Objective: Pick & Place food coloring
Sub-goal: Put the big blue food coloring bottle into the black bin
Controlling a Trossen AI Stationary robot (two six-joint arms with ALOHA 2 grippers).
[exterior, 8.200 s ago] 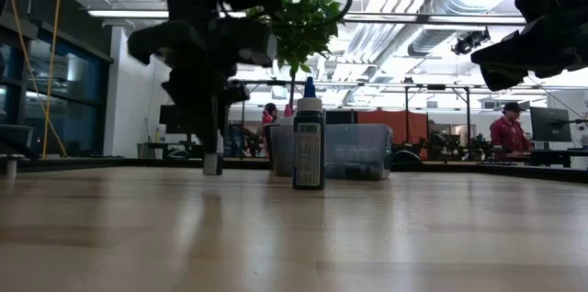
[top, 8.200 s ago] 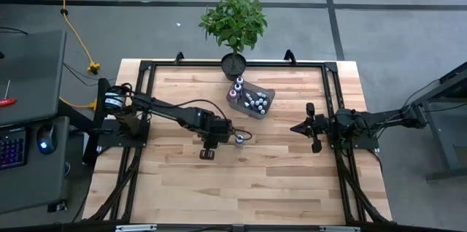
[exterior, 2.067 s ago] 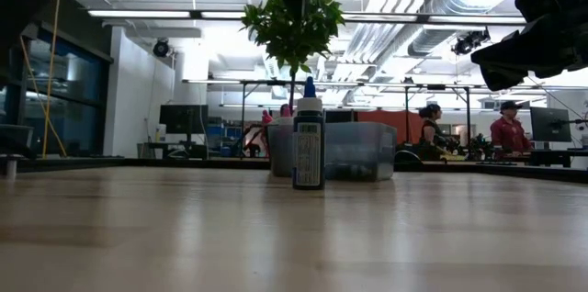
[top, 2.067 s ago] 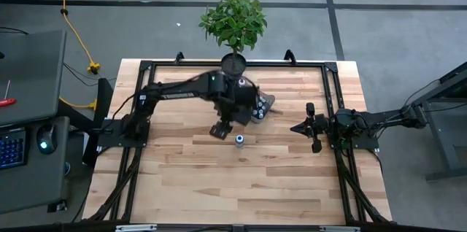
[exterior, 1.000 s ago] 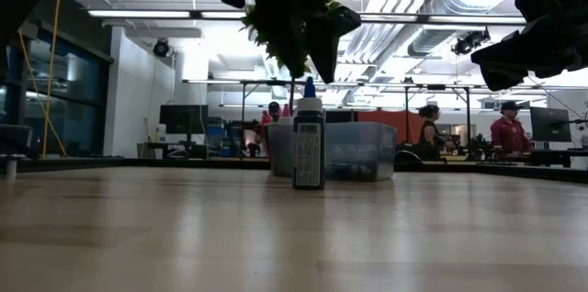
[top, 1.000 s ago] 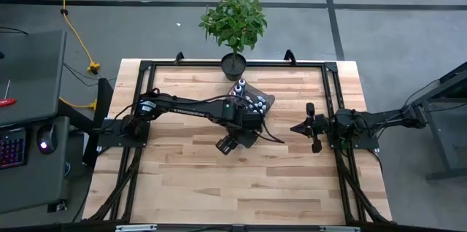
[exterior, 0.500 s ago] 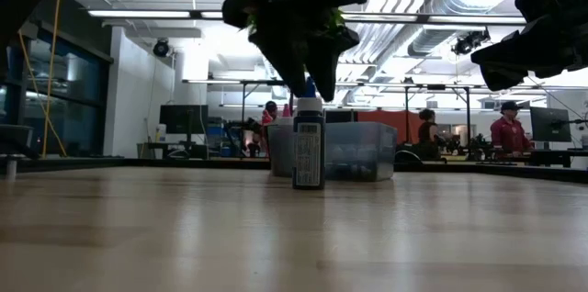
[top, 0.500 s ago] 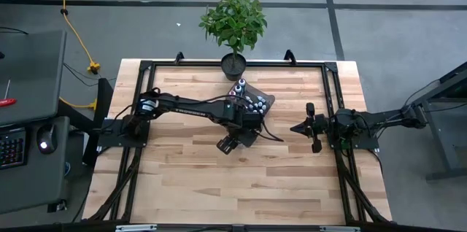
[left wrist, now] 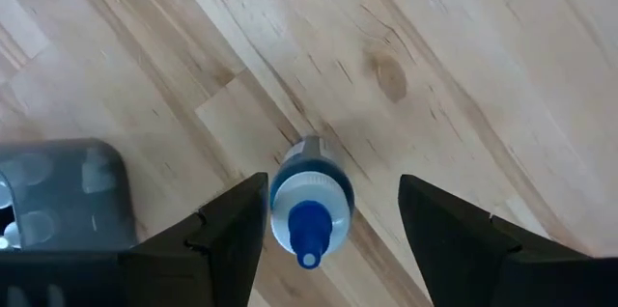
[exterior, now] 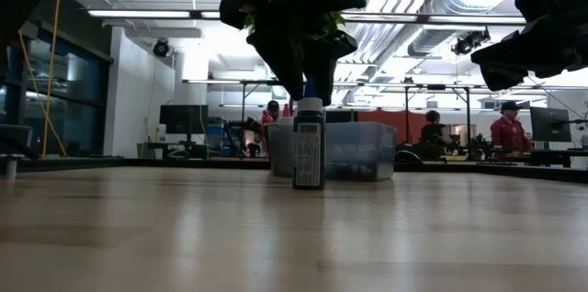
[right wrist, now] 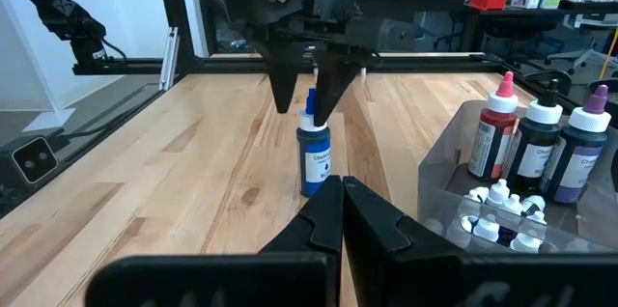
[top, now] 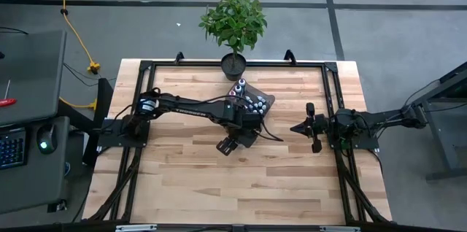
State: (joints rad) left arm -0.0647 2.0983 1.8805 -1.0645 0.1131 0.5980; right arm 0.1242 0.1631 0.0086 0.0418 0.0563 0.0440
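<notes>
One food coloring bottle, dark blue with a white cap and a blue tip, stands upright on its base on the wooden table. My left gripper is open right above it, pointing steeply down. Its fingers stand on either side of the blue tip without touching it. In the high view the gripper hides the bottle. More food coloring bottles stand in a clear plastic bin just beyond. My right gripper waits shut at the table's right side.
A potted plant stands at the table's far edge behind the bin. The black frame rails run along the table's sides. Bare wood lies on the near half of the table. People and desks show in the room beyond.
My left gripper has risen a little and moved over the bottle, so its open fingers now reach down beside the blue tip. The bottle has stayed where it was.
</notes>
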